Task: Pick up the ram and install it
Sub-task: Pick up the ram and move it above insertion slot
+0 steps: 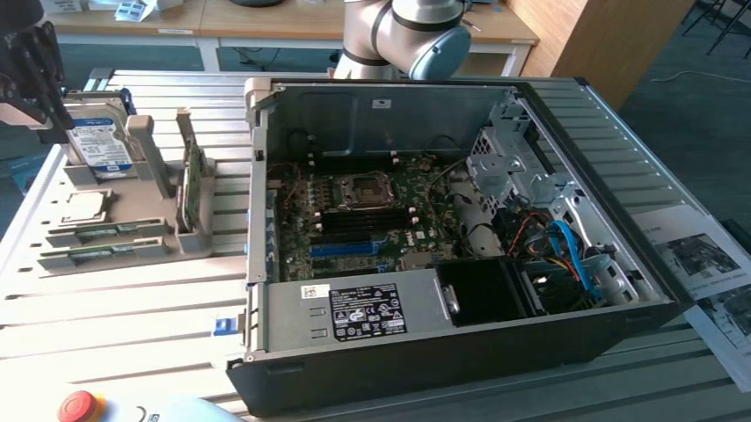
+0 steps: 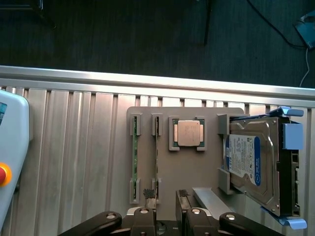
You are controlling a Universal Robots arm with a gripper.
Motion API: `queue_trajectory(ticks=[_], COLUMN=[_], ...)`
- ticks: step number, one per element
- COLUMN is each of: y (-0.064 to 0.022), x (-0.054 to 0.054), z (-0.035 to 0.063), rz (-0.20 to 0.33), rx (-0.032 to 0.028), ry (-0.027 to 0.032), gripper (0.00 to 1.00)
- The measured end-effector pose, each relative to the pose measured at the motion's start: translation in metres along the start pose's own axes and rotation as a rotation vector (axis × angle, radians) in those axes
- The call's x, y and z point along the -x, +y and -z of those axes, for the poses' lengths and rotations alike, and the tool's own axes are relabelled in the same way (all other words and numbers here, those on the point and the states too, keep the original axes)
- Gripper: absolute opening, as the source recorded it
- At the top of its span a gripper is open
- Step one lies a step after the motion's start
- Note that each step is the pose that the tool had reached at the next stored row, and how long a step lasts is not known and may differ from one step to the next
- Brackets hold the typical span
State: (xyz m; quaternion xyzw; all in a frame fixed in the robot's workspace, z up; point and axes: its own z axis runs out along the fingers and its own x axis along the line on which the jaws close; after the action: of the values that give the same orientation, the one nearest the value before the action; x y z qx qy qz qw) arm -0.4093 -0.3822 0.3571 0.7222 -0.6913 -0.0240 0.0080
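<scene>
Gripper point(image 2: 165, 194), jaws apart, over slatted table point(image 2: 74, 147)

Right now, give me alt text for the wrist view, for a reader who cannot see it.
The open gripper hangs over a grey holder on a slatted metal table. The holder carries two green ram sticks standing on edge, a square silver processor and a hard drive with a blue-and-white label.

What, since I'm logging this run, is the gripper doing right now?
Gripper: open, holding nothing.
</scene>
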Motion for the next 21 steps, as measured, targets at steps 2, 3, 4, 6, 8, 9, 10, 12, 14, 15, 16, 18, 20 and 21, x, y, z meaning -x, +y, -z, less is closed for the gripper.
queue_trajectory(ticks=[2,3,4,6,8,9,10,12,14,15,16,18,20,21], y=[-0.0002,-0.0003,-0.0003,-0.0005,-0.0007,-0.0007,-0.0008,-0.001,-0.0012,-0.0012,-0.0013,-0.0015,-0.0016,-0.0017], x=[0.0,0.0,0.0,0.0,0.0,0.0,0.0,0.0,-0.001,-0.001,-0.001,-0.001,-0.001,-0.001], z=[-0.003,-0.0049,-0.0067,-0.0103,-0.0139,-0.0158,-0.0176,-0.0211,-0.0248,-0.0267,-0.0285,-0.0321,-0.0357,-0.0374], rz=[0.0,0.0,0.0,0.0,0.0,0.0,0.0,0.0,0.0,0.0,0.0,0.0,0.0,0.0], rx=[0.0002,0.0,0.0001,0.0001,0.0003,0.0002,0.0001,0.0003,0.0001,0.0002,0.0001,0.0002,0.0002,0.0002], ry=[0.0001,0.0001,0.0,0.0001,0.0001,0.0002,0.0001,0.0002,0.0001,0.0002,0.0001,0.0002,0.0002,0.0002], gripper=[0.3,0.3,0.3,0.3,0.3,0.3,0.3,0.3,0.3,0.3,0.3,0.3,0.3,0.3])
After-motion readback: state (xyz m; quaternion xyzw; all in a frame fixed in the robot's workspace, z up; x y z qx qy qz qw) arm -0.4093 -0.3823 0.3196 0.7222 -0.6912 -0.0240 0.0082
